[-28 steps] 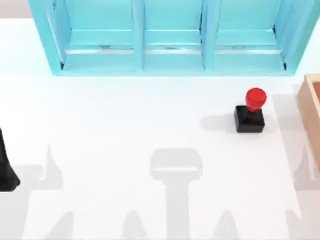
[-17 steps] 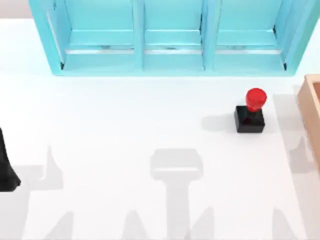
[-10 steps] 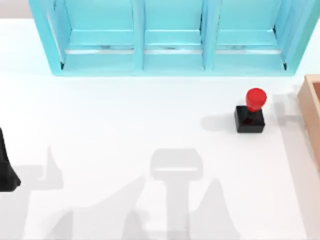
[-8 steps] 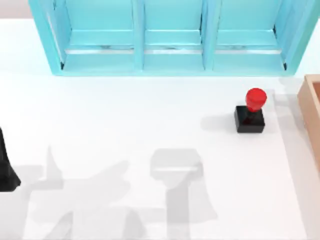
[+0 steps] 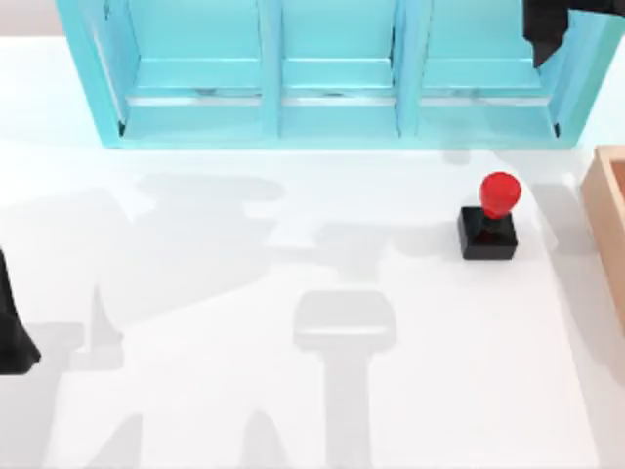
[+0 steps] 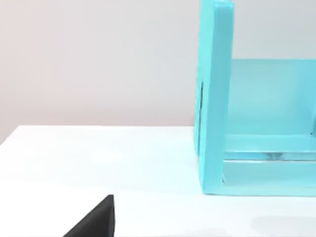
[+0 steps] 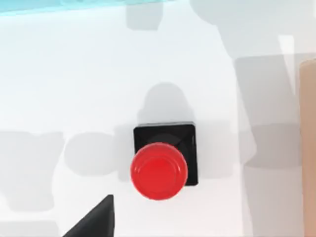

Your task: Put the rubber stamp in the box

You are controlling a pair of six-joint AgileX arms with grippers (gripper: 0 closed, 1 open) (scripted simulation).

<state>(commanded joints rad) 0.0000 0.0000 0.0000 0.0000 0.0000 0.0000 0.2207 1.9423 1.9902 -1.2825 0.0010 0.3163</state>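
- Stamp (image 5: 488, 220) stands upright on the white table (image 5: 293, 410), at about three o'clock from the table's centre in the top view, black base flat down and red knob up.
- The box (image 5: 607, 215) sits at three o'clock from the stamp, near it but not touching, cut off by the table's right edge of view.
- The blue shelf unit (image 5: 332, 78) runs along the twelve o'clock side, apart from both.
- A dark part of the right arm (image 5: 562, 24) shows at about one o'clock in the top view, over the shelf; whether its claw is open or closed cannot be told.
- The right wrist view looks almost straight down on the stamp (image 7: 163, 160), so the arm seems to be lining up above it.
- The left arm (image 5: 12, 327) rests parked at nine o'clock; its claw's state cannot be told either.
- Judged step: reaching for the stamp, nothing yet gripped.
- To do it well, the right claw should descend centred over the knob, fingers spread wider than it, and close squarely so the stamp does not tip.
- The lift must clear the box's near wall before moving toward three o'clock.
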